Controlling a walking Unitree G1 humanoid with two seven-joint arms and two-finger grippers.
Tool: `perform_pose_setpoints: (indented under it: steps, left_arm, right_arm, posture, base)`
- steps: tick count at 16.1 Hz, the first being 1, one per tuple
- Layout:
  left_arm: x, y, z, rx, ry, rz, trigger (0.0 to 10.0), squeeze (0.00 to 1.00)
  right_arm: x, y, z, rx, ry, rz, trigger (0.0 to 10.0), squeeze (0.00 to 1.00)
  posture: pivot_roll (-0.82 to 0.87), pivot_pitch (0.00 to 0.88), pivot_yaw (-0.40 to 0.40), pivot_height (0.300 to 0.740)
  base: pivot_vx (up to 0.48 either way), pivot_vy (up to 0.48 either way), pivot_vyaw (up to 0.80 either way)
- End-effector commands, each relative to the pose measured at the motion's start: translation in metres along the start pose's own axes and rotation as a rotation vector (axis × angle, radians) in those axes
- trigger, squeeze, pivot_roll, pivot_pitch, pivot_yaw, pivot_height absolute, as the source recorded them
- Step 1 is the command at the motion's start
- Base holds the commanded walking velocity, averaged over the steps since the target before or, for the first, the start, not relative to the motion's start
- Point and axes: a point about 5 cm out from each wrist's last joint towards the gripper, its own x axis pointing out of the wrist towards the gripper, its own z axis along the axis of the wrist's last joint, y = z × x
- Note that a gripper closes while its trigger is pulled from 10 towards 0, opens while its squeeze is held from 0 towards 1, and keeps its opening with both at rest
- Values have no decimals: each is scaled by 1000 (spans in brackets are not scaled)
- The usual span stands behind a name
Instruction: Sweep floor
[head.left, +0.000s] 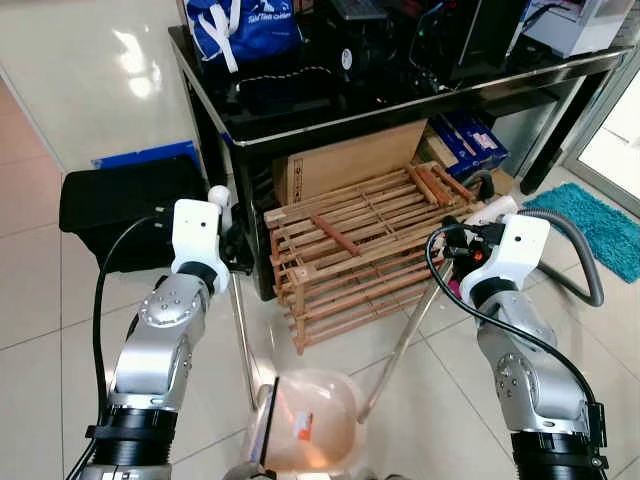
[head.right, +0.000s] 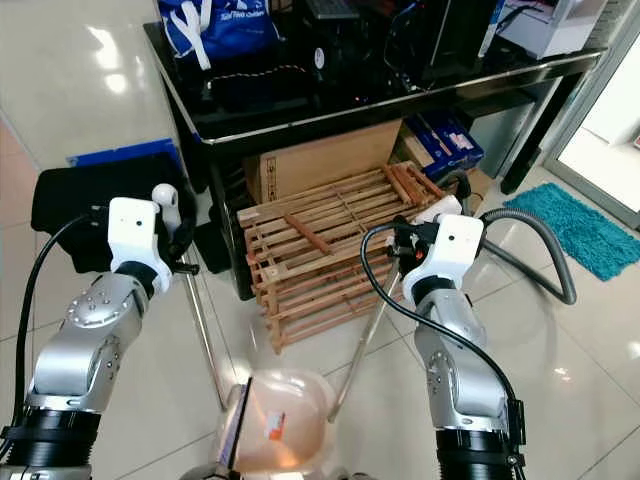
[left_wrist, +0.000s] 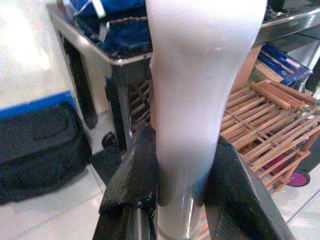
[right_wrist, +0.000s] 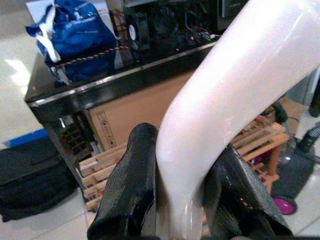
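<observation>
My left gripper (head.left: 228, 238) is shut on the white handle (left_wrist: 200, 100) of a long-handled broom. Its black fingers (left_wrist: 134, 180) press on both sides of the grip. The metal pole (head.left: 242, 340) runs down to the broom head beside the translucent pink dustpan (head.left: 310, 415) on the floor between my arms, with an orange scrap (head.left: 303, 426) inside. My right gripper (head.left: 455, 250) is shut on the curved white dustpan handle (right_wrist: 235, 95). The dustpan's pole (head.left: 400, 345) slants down toward its right side.
A wooden slat crate (head.left: 365, 245) stands directly ahead under a black table (head.left: 400, 105) with a cardboard box (head.left: 350, 160). A black bag (head.left: 120, 205) lies left. A grey vacuum hose (head.left: 585, 255) and teal rug (head.left: 600, 225) are right. Bare tiles surround the dustpan.
</observation>
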Motion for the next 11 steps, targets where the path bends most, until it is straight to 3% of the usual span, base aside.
perform_pose_setpoints:
  steps: [1,3,5,7,9,11]
  left_arm:
    - [-1,0,11,64,-60,-12,10000,0]
    - [-1,-6,4,155,-98,-33,10000,0]
    - [-2,-8,-7,166,-79,-38,10000,0]
    - [-4,-6,-19,119,-65,-15,10000,0]
    - [-9,2,-29,80,-51,6,10000,0]
    - [-11,4,-36,61,-46,-1,10000,0]
  right_arm:
    - [-2,-5,7,-16,-13,-23,10000,0]
    - [-5,-19,2,3,17,-105,10000,0]
    - [-7,-29,-1,-51,29,-167,10000,0]
    - [-9,-36,-6,-117,27,-197,10000,0]
    - [-14,-38,-11,-78,-6,-219,10000,0]
    - [-17,-37,-21,0,45,-191,10000,0]
  posture:
    - [29,0,9,740]
    - [24,0,15,740]
    - [21,0,18,740]
    - [17,0,18,740]
    - [21,0,12,740]
    - [22,0,10,740]
  base:
    - [0,0,0]
    - [0,0,-706]
    - [0,0,-781]
    - [0,0,-788]
    - [0,0,-800]
    - [0,0,-800]
